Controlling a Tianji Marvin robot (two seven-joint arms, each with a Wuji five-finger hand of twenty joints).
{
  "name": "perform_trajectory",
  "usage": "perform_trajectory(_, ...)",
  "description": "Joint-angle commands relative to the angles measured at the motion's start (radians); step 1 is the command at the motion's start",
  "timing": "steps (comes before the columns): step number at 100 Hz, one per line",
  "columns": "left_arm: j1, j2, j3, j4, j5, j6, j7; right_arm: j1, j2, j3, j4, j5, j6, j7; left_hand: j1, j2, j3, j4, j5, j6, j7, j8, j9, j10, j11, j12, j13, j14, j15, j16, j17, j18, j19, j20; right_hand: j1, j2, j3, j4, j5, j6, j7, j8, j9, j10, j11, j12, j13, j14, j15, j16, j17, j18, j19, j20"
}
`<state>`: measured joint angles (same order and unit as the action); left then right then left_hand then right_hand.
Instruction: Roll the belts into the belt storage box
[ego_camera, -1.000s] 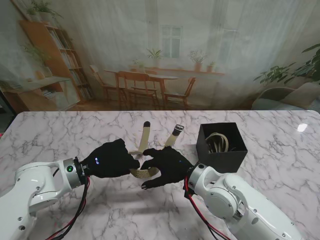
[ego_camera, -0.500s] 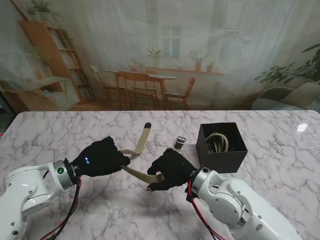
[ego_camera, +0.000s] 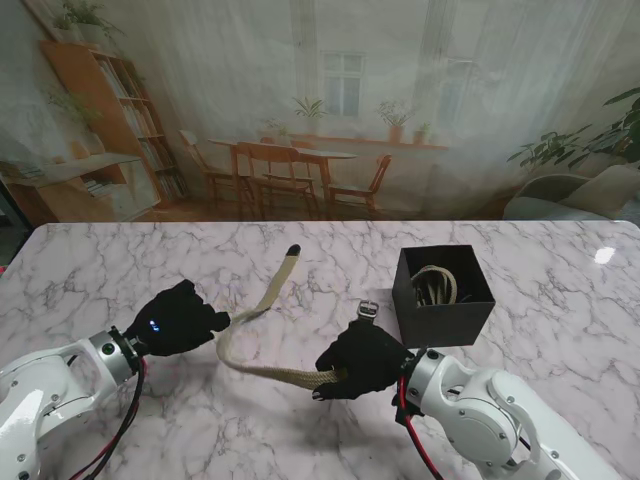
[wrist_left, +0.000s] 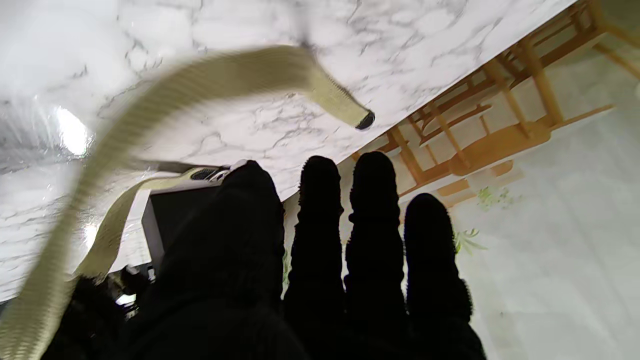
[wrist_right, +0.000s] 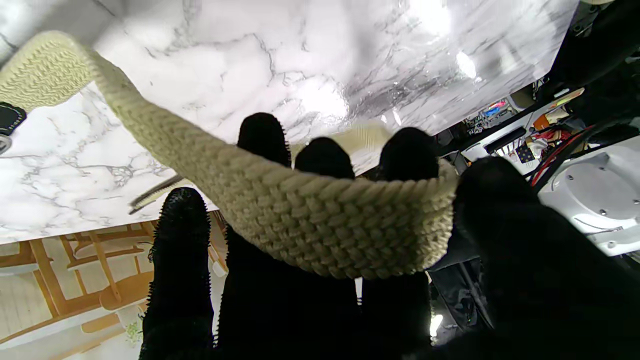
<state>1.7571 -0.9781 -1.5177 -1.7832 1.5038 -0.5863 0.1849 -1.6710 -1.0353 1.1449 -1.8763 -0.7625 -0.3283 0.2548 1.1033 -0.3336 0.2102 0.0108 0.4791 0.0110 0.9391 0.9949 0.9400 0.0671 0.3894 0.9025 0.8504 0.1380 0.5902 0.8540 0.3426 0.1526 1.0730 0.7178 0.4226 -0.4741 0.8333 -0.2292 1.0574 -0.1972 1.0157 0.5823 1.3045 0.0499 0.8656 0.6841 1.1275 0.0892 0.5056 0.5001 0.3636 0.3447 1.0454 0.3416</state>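
**Woven belt stretched between our 2 hands, box waiting on the right**

We hold the cream woven belt (ego_camera: 262, 330) off the marble table (ego_camera: 120, 260). Our right hand (ego_camera: 362, 360) pinches it, thumb pressing the braid against the fingers (wrist_right: 325, 165), as the right wrist view shows. Our left hand (ego_camera: 178, 318) sits at the strap's other bend; the fingers (wrist_left: 372, 235) look straight and together in the left wrist view, and we cannot tell whether the thumb really clamps the belt.

The dark-tipped end (ego_camera: 292, 250) lies on the table farther from us, and the metal buckle (ego_camera: 367, 309) rests just beside the black belt storage box (ego_camera: 442, 295), which already holds 1 coiled belt (ego_camera: 432, 284).

We judge the belt light, soft and floppy: it sags between the hands and will not keep a coil unless pinched. The braid looks grippy, so slipping seems unlikely. The buckle end looks the best place to start a roll, since it gives a stiff core.

Open table lies around and nearer to us. The box opening is narrow and partly filled, so a tight roll is needed; the right arm is near the box wall.
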Motion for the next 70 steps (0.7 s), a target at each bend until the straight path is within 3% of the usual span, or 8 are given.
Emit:
perform_trajectory(1, 0.0, 0.005, 0.0, 0.022, 0.003, 0.018, -0.026, -0.023, 0.011, 0.014, -0.01, -0.004, -0.007, 0.01, 0.04, -0.009, 0.038, 0.003, -0.006, 0.016, 0.023, 0.015, 0.025, 0.034, 0.022, 0.018, 0.018, 0.0, 0.028, 0.009, -0.001, 0.015, 0.029, -0.002, -0.051, -0.008, 0.041, 0.048, 0.056, -0.007, 0.051, 0.048, 0.049, 0.023, 0.054, 0.012, 0.038, -0.007, 0.05, 0.017, 0.007, -0.013, 0.033, -0.003)
perform_trajectory(12, -0.009, 0.006, 0.006, 0.044, 0.004, 0.038, -0.039, -0.052, 0.013, 0.042, -0.021, -0.006, -0.013, 0.021, 0.041, -0.009, 0.039, 0.003, -0.006, 0.016, 0.022, 0.016, 0.024, 0.035, 0.023, 0.019, 0.017, 0.002, 0.029, 0.011, -0.002, 0.014, 0.028, -0.003, -0.066, 0.007, 0.034, 0.093, 0.09, -0.007, 0.015, 0.138, 0.059, 0.023, 0.026, -0.001, 0.036, -0.006, 0.049, 0.014, 0.014, -0.006, 0.043, 0.01)
perform_trajectory(36, -0.028, 0.003, 0.043, 0.075, -0.025, 0.046, -0.04, -0.065, 0.012, 0.042, -0.018, -0.031, -0.012, 0.009, 0.071, 0.063, -0.023, -0.015, -0.009, 0.019, -0.061, -0.053, -0.024, 0.029, 0.03, -0.006, -0.014, 0.005, -0.011, -0.006, -0.025, 0.015, 0.012, -0.006, -0.028, 0.017, 0.022, 0.054, 0.082, -0.015, -0.015, 0.074, 0.052, 0.03, -0.028, -0.024, 0.026, -0.009, 0.031, 0.007, 0.014, -0.007, 0.042, 0.013)
perform_trajectory(41, -0.032, 0.002, 0.049, 0.078, -0.035, 0.042, -0.034, -0.06, 0.012, 0.037, -0.014, -0.029, -0.01, 0.007, 0.056, 0.118, -0.09, -0.015, -0.001, 0.028, -0.196, -0.184, -0.114, 0.038, 0.033, -0.089, -0.07, 0.025, -0.084, -0.053, -0.067, 0.021, -0.026, -0.018, -0.025, 0.021, 0.022, 0.053, 0.084, -0.013, -0.015, 0.07, 0.051, 0.03, -0.03, -0.025, 0.025, -0.009, 0.031, 0.007, 0.013, -0.007, 0.042, 0.013)
perform_trajectory(43, -0.034, 0.001, 0.052, 0.079, -0.04, 0.038, -0.034, -0.058, 0.012, 0.036, -0.012, -0.03, -0.008, 0.006, 0.031, 0.149, -0.138, -0.014, 0.002, 0.031, -0.268, -0.235, -0.174, 0.046, 0.044, -0.251, -0.1, 0.039, -0.127, -0.098, -0.088, 0.026, -0.052, -0.029, -0.025, 0.022, 0.022, 0.052, 0.084, -0.013, -0.015, 0.069, 0.05, 0.029, -0.031, -0.025, 0.023, -0.011, 0.03, 0.006, 0.013, -0.007, 0.042, 0.014)
perform_trajectory(49, -0.042, -0.002, 0.061, 0.082, -0.068, 0.017, -0.044, -0.054, 0.011, 0.033, -0.01, -0.033, -0.007, 0.0, -0.048, 0.228, -0.202, -0.021, 0.007, 0.037, -0.421, -0.31, -0.278, 0.072, -0.06, -0.441, -0.183, 0.071, -0.216, -0.192, -0.143, 0.042, -0.132, -0.065, -0.021, 0.021, 0.023, 0.051, 0.083, -0.012, -0.015, 0.066, 0.051, 0.029, -0.033, -0.025, 0.023, -0.011, 0.03, 0.006, 0.012, -0.006, 0.042, 0.014)
perform_trajectory(58, -0.055, -0.007, 0.078, 0.083, -0.117, -0.013, -0.096, -0.051, 0.01, 0.034, -0.012, -0.038, -0.004, -0.002, -0.192, 0.358, -0.236, -0.03, -0.001, 0.054, -0.6, -0.401, -0.426, 0.106, -0.2, -0.58, -0.269, 0.072, -0.3, -0.291, -0.185, 0.053, -0.239, -0.132, -0.02, 0.024, 0.022, 0.05, 0.083, -0.011, -0.014, 0.062, 0.05, 0.027, -0.034, -0.025, 0.021, -0.011, 0.028, 0.006, 0.011, -0.006, 0.04, 0.014)
perform_trajectory(70, -0.074, -0.011, 0.106, 0.085, -0.179, -0.031, -0.176, -0.048, 0.009, 0.032, -0.012, -0.045, 0.002, -0.009, -0.323, 0.389, -0.246, -0.038, -0.055, 0.076, -0.749, -0.511, -0.584, 0.152, -0.308, -0.697, -0.384, 0.097, -0.383, -0.412, -0.228, 0.045, -0.356, -0.222, -0.018, 0.024, 0.023, 0.049, 0.082, -0.008, -0.012, 0.058, 0.049, 0.035, -0.034, -0.023, 0.023, -0.011, 0.029, 0.007, 0.011, -0.008, 0.04, 0.014)
